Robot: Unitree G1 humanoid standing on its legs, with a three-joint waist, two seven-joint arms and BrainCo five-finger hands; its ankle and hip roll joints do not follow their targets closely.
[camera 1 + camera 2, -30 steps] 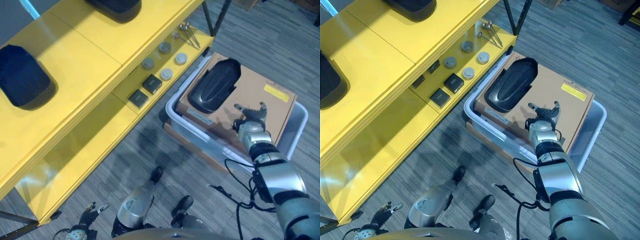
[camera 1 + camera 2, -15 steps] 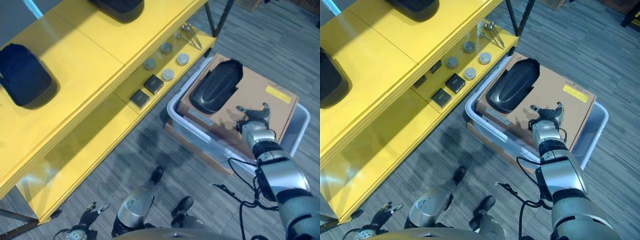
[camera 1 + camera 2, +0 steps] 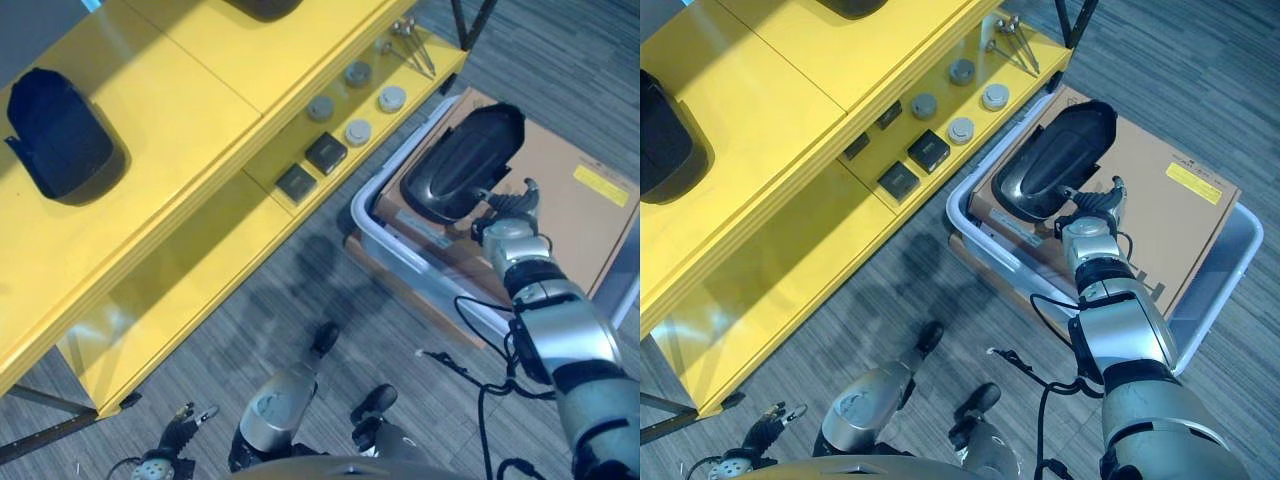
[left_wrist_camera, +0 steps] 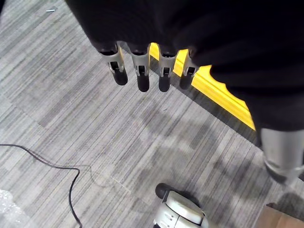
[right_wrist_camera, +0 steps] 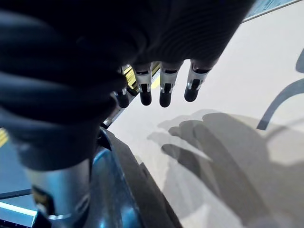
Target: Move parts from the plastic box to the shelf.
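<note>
A black moulded part [image 3: 465, 165] lies on a brown cardboard box [image 3: 1165, 225] that sits in the pale plastic box [image 3: 372, 205]. My right hand [image 3: 1092, 218] hovers over the cardboard at the part's near end, fingers straight and spread, holding nothing. In the right wrist view its fingers [image 5: 164, 88] reach out above the cardboard [image 5: 228, 95], with the black part [image 5: 121, 178] beside the thumb. Whether the fingertips touch the part I cannot tell. My left hand [image 3: 180, 435] hangs low over the carpet, fingers [image 4: 142, 71] straight and empty. The yellow shelf [image 3: 200, 120] stands to the left.
Another black part [image 3: 58, 135] rests on the shelf's top board. The lower board carries grey discs [image 3: 357, 103], four black blocks [image 3: 312, 167] and metal bolts [image 3: 410, 40]. Grey carpet lies between the shelf and the plastic box.
The camera has shifted, moving the whole scene. My right hand has closed the gap to the black part and now sits at its near end. The left hand stays put.
</note>
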